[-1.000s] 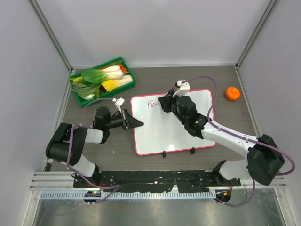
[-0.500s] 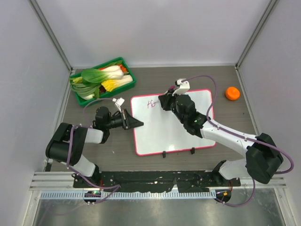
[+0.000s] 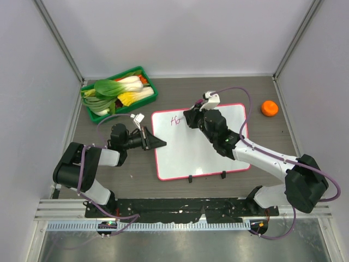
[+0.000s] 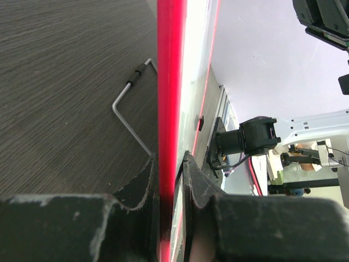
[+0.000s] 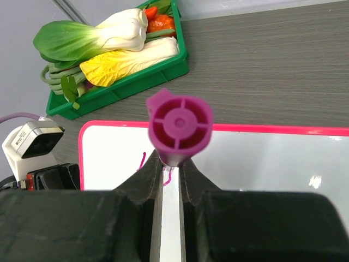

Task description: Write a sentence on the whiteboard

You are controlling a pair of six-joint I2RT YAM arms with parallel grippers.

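Observation:
The whiteboard (image 3: pixel 191 150), white with a pink-red frame, stands at a slant over the table. A few purple-magenta strokes of the sentence (image 3: pixel 175 120) stand at its top left corner. My left gripper (image 3: pixel 158 143) is shut on the board's left frame edge (image 4: pixel 169 109). My right gripper (image 3: pixel 192 118) is shut on a purple marker (image 5: pixel 179 126), held upright with its tip on the board beside the strokes (image 5: pixel 143 160). The marker's tip is hidden by its body.
A green tray (image 3: pixel 122 93) of bok choy and other vegetables stands at the back left, also in the right wrist view (image 5: pixel 117 87). An orange fruit (image 3: pixel 269 108) lies at the back right. The board's wire stand (image 4: pixel 131 109) shows underneath.
The right gripper with the marker has shifted slightly on the board, and the purple strokes have grown a little. The left arm has not moved.

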